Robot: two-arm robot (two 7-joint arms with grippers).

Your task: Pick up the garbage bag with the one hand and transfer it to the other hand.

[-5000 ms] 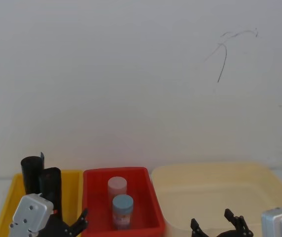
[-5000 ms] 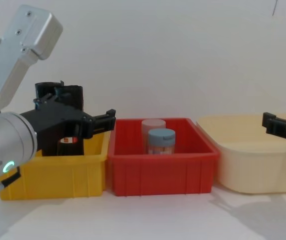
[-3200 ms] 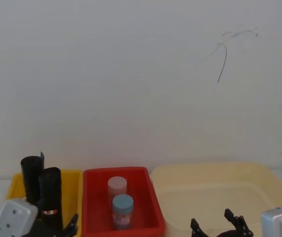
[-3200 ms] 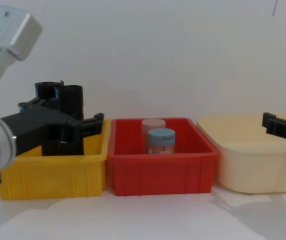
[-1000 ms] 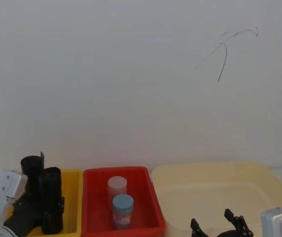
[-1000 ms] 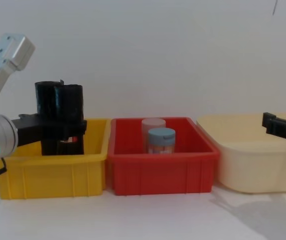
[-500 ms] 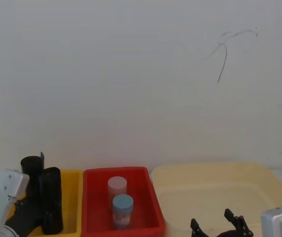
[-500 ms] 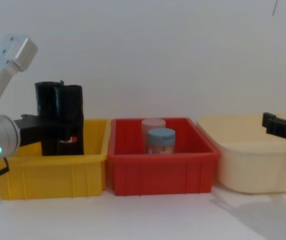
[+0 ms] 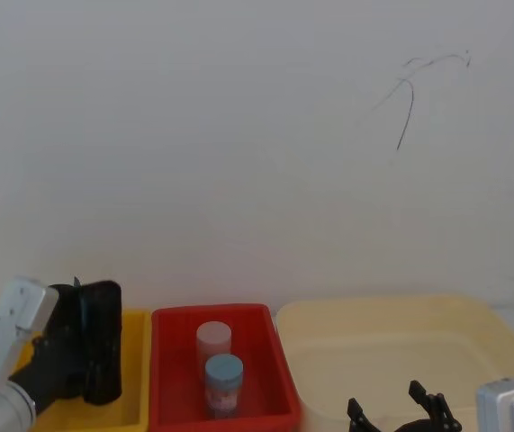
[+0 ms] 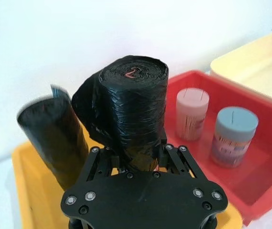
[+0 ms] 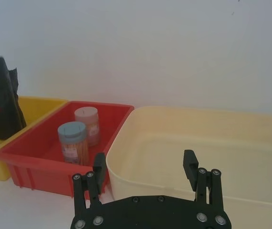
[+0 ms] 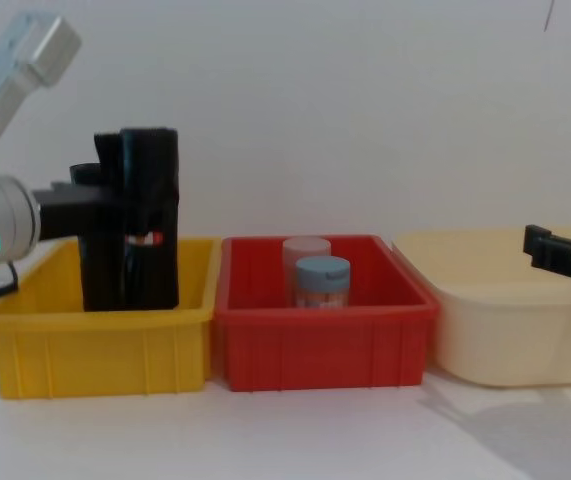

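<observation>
We see the left tool (image 10: 138, 160) clenched around the middle of the garbage bag (image 12: 147, 200), one finger on each side. The roll stands upright over the yellow bin (image 12: 105, 350) at the far left, its red label band facing us. We cannot tell whether its lower end touches the bin floor. Just behind it stands the plain black roll (image 10: 52, 131). Well apart on the right, the right tool (image 11: 144, 164) hangs released, fingers spread, at the near side of the cream tub (image 11: 197, 124). The red bin (image 12: 325, 345) sits between.
</observation>
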